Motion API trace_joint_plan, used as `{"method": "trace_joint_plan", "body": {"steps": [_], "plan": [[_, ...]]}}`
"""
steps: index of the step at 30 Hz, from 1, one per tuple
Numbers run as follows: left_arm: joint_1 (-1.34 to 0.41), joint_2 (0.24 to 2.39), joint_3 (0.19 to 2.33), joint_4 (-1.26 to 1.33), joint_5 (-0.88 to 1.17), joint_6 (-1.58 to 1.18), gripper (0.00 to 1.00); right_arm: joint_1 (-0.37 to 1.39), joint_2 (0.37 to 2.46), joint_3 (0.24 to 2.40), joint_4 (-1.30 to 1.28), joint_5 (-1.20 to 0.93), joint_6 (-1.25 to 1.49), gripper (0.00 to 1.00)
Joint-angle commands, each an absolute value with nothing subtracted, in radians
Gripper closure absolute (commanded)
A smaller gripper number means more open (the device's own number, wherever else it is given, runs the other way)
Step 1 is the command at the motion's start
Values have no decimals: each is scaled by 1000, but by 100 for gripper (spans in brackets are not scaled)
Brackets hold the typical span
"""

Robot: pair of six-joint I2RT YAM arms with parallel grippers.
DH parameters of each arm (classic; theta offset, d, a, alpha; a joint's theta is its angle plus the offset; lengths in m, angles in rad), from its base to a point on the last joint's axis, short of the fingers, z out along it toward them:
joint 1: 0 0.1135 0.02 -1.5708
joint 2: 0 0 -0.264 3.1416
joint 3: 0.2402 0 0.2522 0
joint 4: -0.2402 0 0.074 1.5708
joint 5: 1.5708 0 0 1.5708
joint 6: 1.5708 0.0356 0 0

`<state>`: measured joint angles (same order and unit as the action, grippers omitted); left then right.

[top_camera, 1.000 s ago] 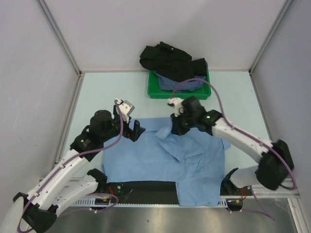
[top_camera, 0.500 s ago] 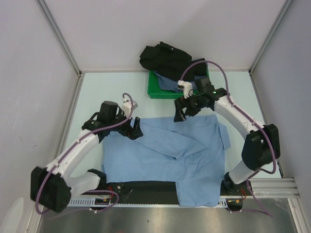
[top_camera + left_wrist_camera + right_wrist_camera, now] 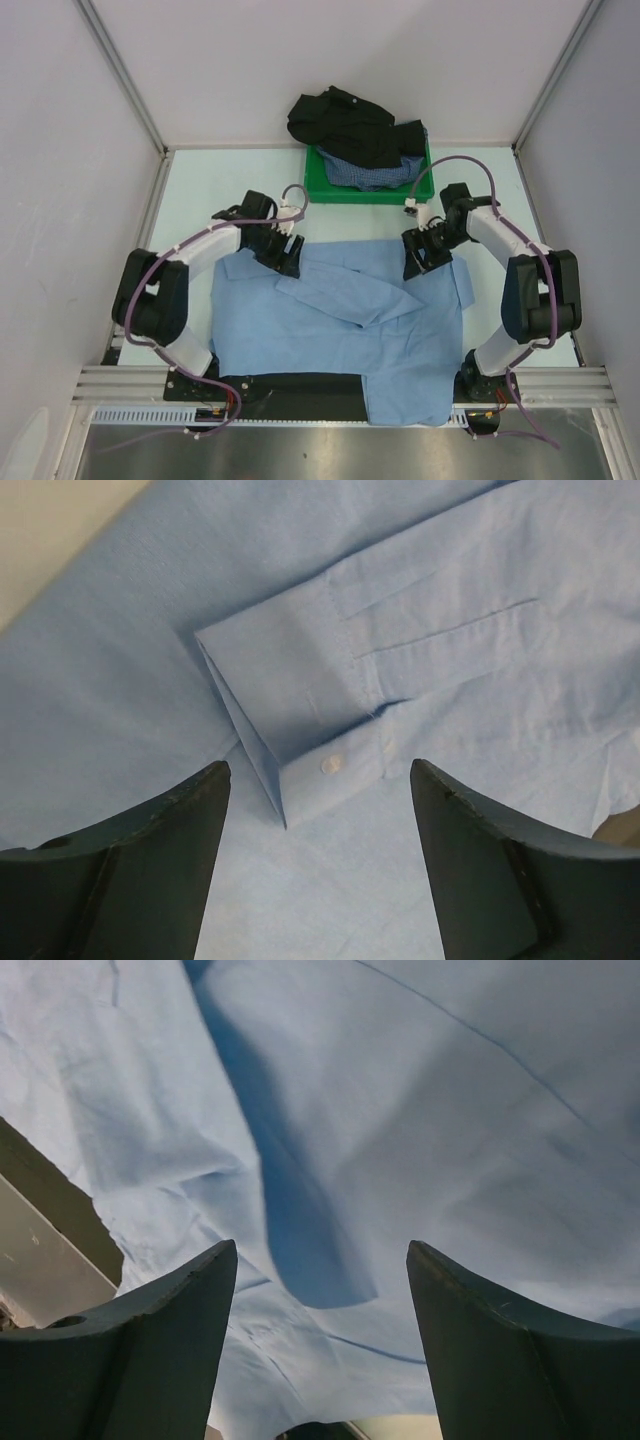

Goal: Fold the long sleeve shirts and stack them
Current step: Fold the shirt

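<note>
Plainly limp cloth: take the blue shirt (image 3: 330, 340) by its cuff (image 3: 290, 700) at 10 o'clock; left end effector (image 3: 289, 262) and right end effector (image 3: 416, 264) gape empty.

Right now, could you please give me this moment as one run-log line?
left gripper: open over cuff | right gripper: open over blue shirt | black shirt: on green tray
</note>
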<state>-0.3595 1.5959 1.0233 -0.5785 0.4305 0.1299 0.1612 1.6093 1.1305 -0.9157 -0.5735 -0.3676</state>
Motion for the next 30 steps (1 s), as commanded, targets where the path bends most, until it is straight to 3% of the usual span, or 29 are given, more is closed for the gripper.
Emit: {"method": "trace_joint_plan", "body": {"steps": [1, 4, 6, 8, 9, 11, 12, 15, 21, 30], "plan": [[-347, 1682, 1095, -543, 449, 103, 23, 104, 1670, 1149, -956, -603, -454, 27], [-347, 1729, 1112, -538, 442, 80, 25, 95, 1709, 1137, -963, -612, -463, 27], [-345, 1743, 1114, -537, 445, 60, 32, 89, 1723, 1131, -965, -632, -466, 28], [-342, 1747, 1115, -537, 451, 48, 44, 86, 1735, 1134, -965, -640, -465, 29], [-339, 1744, 1115, -541, 454, 48, 57, 81, 1736, 1135, -969, -644, -465, 31], [-315, 1718, 1111, -549, 469, 41, 68, 78, 1732, 1137, -974, -646, -469, 31], [-305, 1709, 1108, -564, 477, 41, 81, 75, 1729, 1135, -973, -646, -471, 31], [-247, 1672, 1103, -598, 474, 55, 100, 69, 1718, 1138, -974, -649, -477, 31], [-140, 1612, 1065, -637, 440, 78, 100, 58, 1721, 1183, -977, -644, -482, 36], [-112, 1628, 1034, -638, 377, 69, 100, 75, 1752, 1221, -959, -607, -471, 43]]}}
